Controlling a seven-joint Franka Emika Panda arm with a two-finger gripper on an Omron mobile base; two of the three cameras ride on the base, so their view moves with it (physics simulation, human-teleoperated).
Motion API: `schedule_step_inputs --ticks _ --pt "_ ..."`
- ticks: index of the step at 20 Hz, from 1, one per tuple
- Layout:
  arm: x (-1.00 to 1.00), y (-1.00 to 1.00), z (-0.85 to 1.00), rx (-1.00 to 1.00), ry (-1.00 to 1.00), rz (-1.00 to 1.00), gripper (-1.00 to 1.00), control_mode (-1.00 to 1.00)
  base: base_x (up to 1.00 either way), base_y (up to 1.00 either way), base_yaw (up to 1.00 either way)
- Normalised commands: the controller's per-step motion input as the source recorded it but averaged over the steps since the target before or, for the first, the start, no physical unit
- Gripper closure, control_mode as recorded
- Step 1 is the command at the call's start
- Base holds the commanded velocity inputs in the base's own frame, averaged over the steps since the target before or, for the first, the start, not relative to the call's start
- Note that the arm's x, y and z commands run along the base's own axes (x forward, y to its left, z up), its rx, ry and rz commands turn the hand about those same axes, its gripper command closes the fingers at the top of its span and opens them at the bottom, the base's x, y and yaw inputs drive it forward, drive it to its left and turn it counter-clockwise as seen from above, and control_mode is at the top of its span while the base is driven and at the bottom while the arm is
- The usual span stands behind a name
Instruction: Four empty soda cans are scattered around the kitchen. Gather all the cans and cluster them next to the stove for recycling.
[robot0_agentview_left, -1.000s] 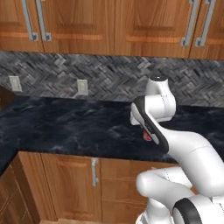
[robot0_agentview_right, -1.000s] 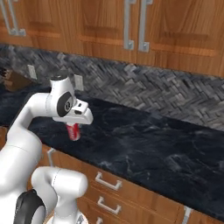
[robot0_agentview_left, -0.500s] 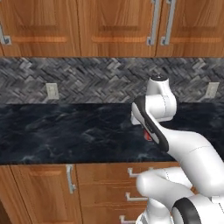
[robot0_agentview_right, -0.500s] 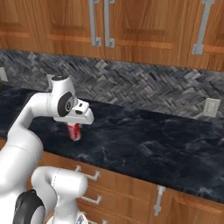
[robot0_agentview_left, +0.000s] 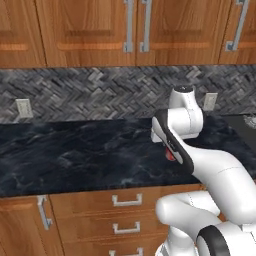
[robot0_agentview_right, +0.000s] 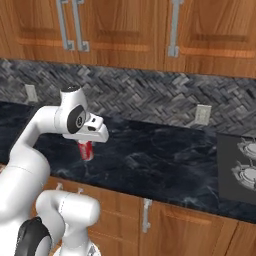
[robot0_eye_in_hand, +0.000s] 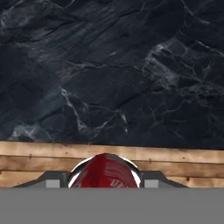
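Red soda can (robot0_agentview_right: 86, 150) within pincer (robot0_agentview_right: 86, 146)

The can (robot0_agentview_right: 86, 150) is bright red with a silvery rim. The worktop (robot0_agentview_left: 75, 155) is black with pale marbled veins. The backsplash (robot0_agentview_left: 90, 97) is grey herringbone tile. The cabinets (robot0_agentview_right: 125, 30) are reddish-brown wood with silver handles. The stove (robot0_agentview_right: 237, 167) is black with grey burners.

Black marbled counter (robot0_agentview_left: 75, 155) along the wall. Grey herringbone backsplash (robot0_agentview_left: 95, 92) behind, white outlets (robot0_agentview_left: 22, 107) set in. Reddish-brown upper cabinets (robot0_agentview_left: 85, 30), metal bar handles (robot0_agentview_left: 129, 25). Drawers (robot0_agentview_left: 125, 205) below.
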Motion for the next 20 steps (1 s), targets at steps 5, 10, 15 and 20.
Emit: schedule_step_inputs --ticks 5,10,15,20 --pt "0.0 0.0 0.0 0.0 0.0 0.0 1.0 1.0 0.0 -0.62 -0.08" --pt "0.0 0.0 0.0 0.0 0.0 0.0 1.0 1.0 0.0 -0.7 -0.07" --pt "0.0 0.0 0.0 0.0 0.0 0.0 1.0 1.0 0.0 -0.66 -0.01" --pt "0.0 0.0 0.0 0.0 0.0 0.0 1.0 1.0 0.0 -0.69 0.0"
